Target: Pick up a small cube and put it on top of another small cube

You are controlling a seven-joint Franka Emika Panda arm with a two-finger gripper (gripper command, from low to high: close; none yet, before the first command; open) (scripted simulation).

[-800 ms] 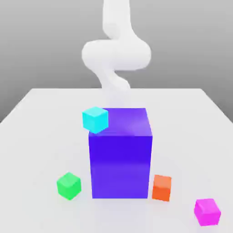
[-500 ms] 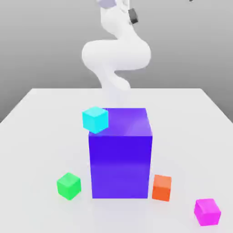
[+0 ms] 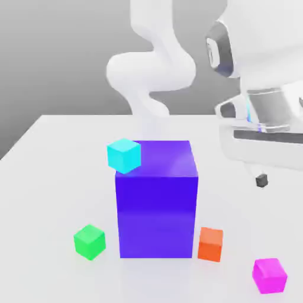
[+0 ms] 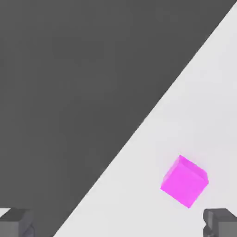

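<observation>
The small cube [image 3: 270, 275], bright magenta, lies on the white table near the front at the exterior view's right. My gripper's white hand [image 3: 260, 142] hangs above and behind it, with one dark fingertip [image 3: 261, 180] pointing down, well clear of the table. In the hand view my gripper [image 4: 118, 224] is open, its two fingertips [image 4: 221, 223] far apart with nothing between them. There the small cube [image 4: 184, 181] rests on the table below, closer to one finger than the other.
A big blue-purple block [image 3: 157, 201] stands mid-table. A cyan cube [image 3: 124, 155] shows at its upper left corner. A green cube [image 3: 89, 241] and an orange cube [image 3: 210, 244] sit at its base. The table edge [image 4: 139, 129] borders dark floor.
My hand has swung down into the exterior view on the right, above the magenta cube. None of the cubes has moved.
</observation>
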